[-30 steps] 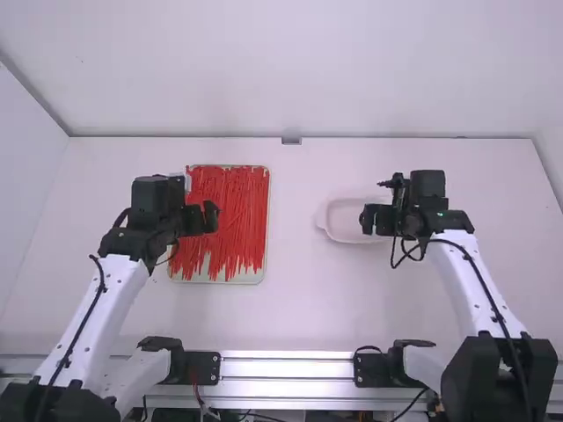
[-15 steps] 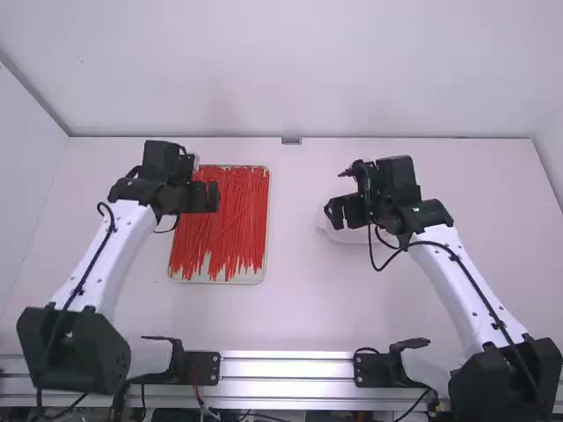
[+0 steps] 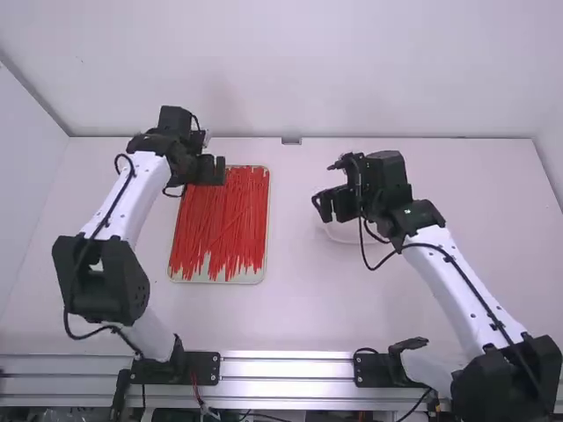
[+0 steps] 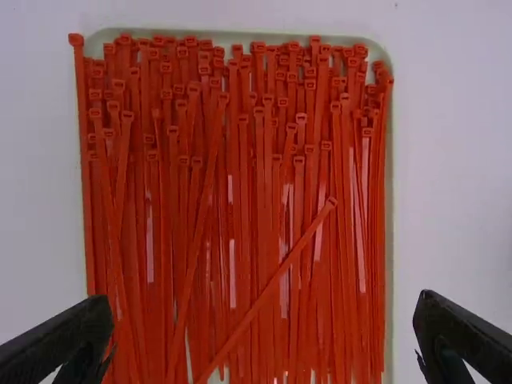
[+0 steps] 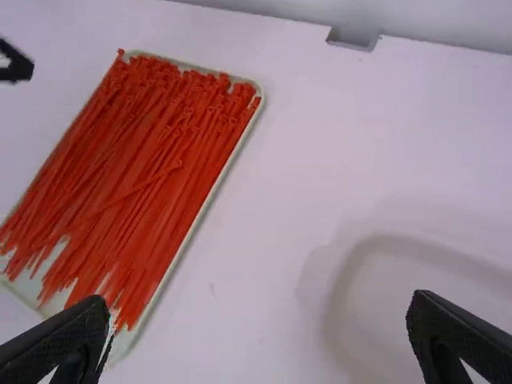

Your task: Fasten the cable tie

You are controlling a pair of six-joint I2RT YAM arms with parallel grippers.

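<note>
A heap of red cable ties (image 3: 222, 221) lies lengthwise on a pale tray (image 3: 216, 280) at the left middle of the table. My left gripper (image 3: 204, 169) hangs above the tray's far left corner, fingers wide open and holding nothing. In the left wrist view the ties (image 4: 232, 200) lie with their heads at the far end, and one tie (image 4: 276, 280) lies slantwise on top; the left gripper (image 4: 264, 340) is above them. My right gripper (image 3: 328, 204) hovers open over the left end of a white bowl (image 3: 339, 235), right of the tray. The right wrist view shows the ties (image 5: 132, 188) and the bowl (image 5: 416, 272).
A small grey bracket (image 3: 291, 139) sits at the table's back edge against the wall. White walls close the table at the back and left. Bare table lies between tray and bowl and along the front.
The left arm has swung away from the camera, from the tray's left edge to its far left corner. The right gripper has moved left and farther out, over the bowl's left end.
</note>
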